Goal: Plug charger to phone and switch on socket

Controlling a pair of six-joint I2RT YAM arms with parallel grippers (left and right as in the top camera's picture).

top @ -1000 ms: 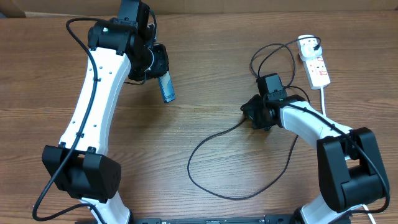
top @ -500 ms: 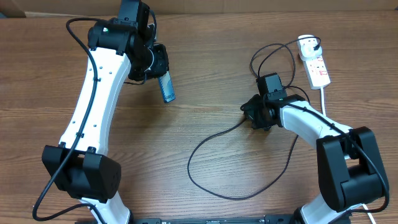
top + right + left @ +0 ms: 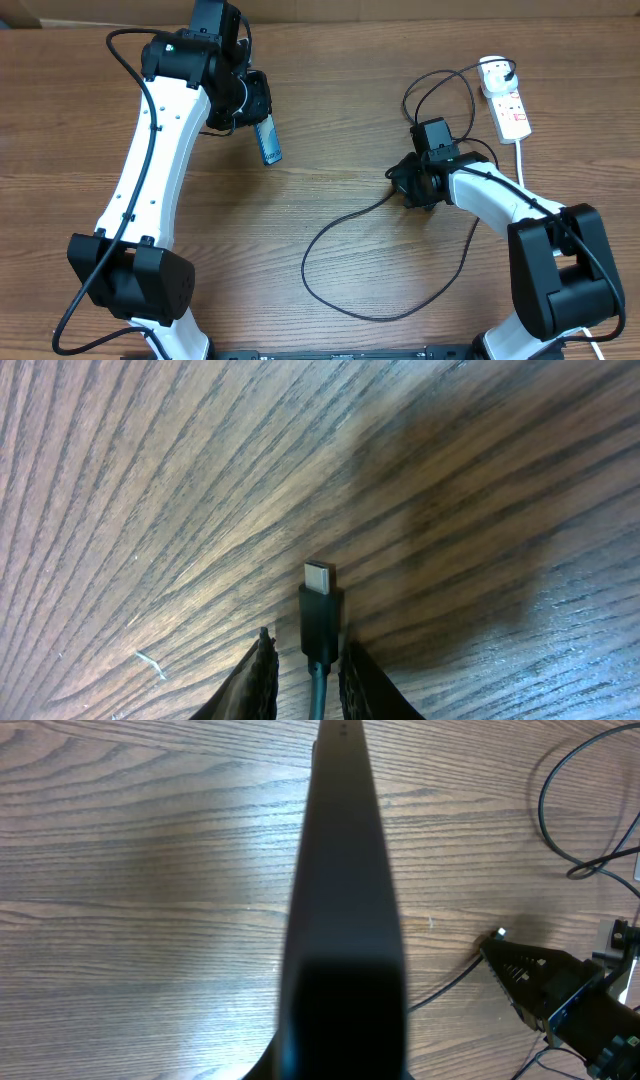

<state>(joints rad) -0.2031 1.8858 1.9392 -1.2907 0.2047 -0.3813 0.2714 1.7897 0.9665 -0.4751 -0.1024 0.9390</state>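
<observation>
Right of centre on the brown wooden table (image 3: pixel 340 110), the long thin black charger (image 3: pixel 303 268) loops from the white oblong socket strip (image 3: pixel 511 110) with red markings, far right, over to my right gripper (image 3: pixel 306 648). Jaws there are narrow, straddling the cable just behind the small black connector tip (image 3: pixel 320 595), which pokes out past the fingers. I can't tell if they're actually pinching it. Left gripper (image 3: pixel 262 120) is clamped tight on the slim dark-edged phone (image 3: pixel 270 141), held on edge above the table, well apart from the tip. Count: one charger, one phone, one socket strip, two grippers.
</observation>
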